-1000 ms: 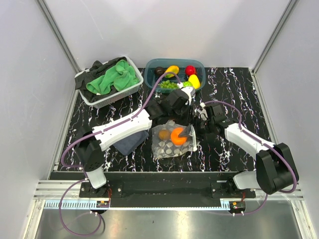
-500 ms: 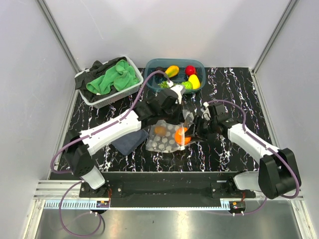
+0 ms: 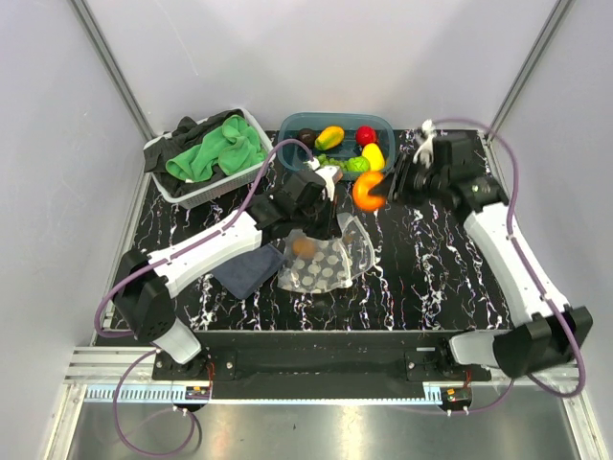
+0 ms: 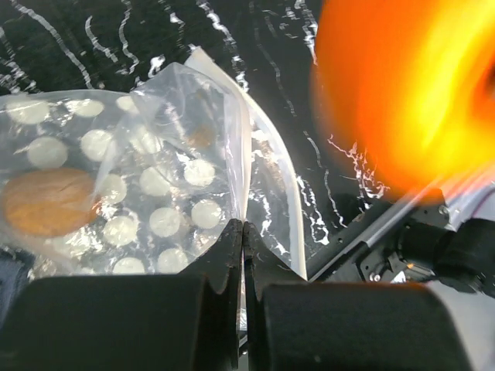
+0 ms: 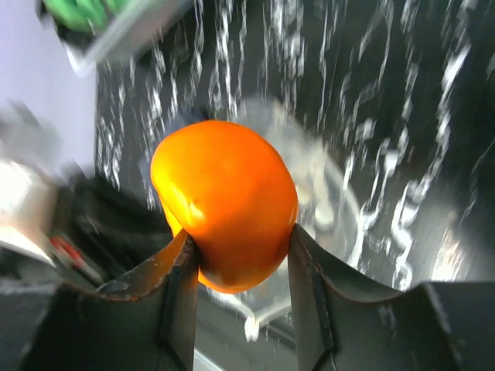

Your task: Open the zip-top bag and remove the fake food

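The zip-top bag (image 3: 321, 261) lies on the desk (image 3: 431, 278) directly under and just ahead of the left pincer (image 3: 321, 216). The mouth of the bag is pulled up towards that pincer's tips. In the left wrist view the left pincer (image 4: 242, 232) is fully closed, and the bag (image 4: 139, 178) has its rim film running into the tips, so we judge it pinched there.

A second ago the orange fake food sat in the bag's mouth with the right pincer reaching in. Now that piece (image 3: 368, 191) is out, clamped between the part-closed fingers of the right pincer (image 3: 388, 189), and it hangs in the air well clear of the bag. The right wrist view shows it (image 5: 226, 205) seated squarely in the right pincer (image 5: 241, 255), though the picture is blurred by motion.

One piece is therefore removed. A brown piece (image 3: 304, 246) is left inside the bag, below the left pincer, so we judge the task partly done.

Just beyond the right pincer's tips is the near rim of the teal tub (image 3: 287, 129), which holds other fruit. Behind and beside the right pincer the desk is bare, which gives room to lower or swing. On the left pincer's outer side lie a dark folded cloth (image 3: 244, 271) and, farther off, a basket (image 3: 158, 153) of cloths.
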